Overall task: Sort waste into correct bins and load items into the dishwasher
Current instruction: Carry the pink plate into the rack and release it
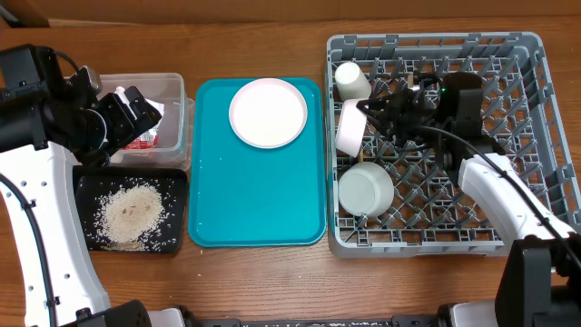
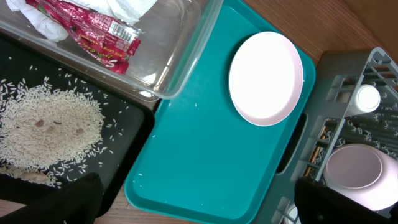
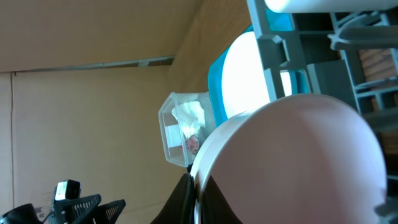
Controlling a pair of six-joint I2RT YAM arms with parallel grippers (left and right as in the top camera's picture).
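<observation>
**Plate waits as the right arm sets a bowl.** A pale plate [image 1: 268, 112] lies flat at the far right corner of the teal tray [image 1: 254, 200]. It is the one dish in view not yet in the rack [image 1: 427, 245], which stands just right of the tray. Inside the rack, hard by the tray's right edge, the right gripper [image 3: 198, 188] pinches the rim of a pink bowl [image 1: 349, 127] set on edge. Its wrist view shows a finger on either side of the rim. A cup [image 1: 349, 80] sits beyond that bowl and a grey-green bowl [image 1: 365, 189] nearer, both along the same wall.

Left of the tray, the left gripper [image 2: 205, 202] hangs over the tub [image 1: 172, 82], fingers spread wide with nothing between them. The wrapper [image 2: 99, 31] and napkin [image 2: 127, 7] lie in the tub. The rice [image 1: 132, 213] is heaped on the black tray [image 1: 86, 182] at the teal tray's near left.

The plate looks to be the next job. It lies left of the right fingers, across the rack wall, and right of the left ones. The right arm is nearer but occupied. Being round, the plate has no long axis, and lying flat it offers only its rim for a hold. The tray's raised lip runs close behind and beside it, while bare tray opens on the near side, the likelier way in. The chopsticks cannot be made out for certain.
</observation>
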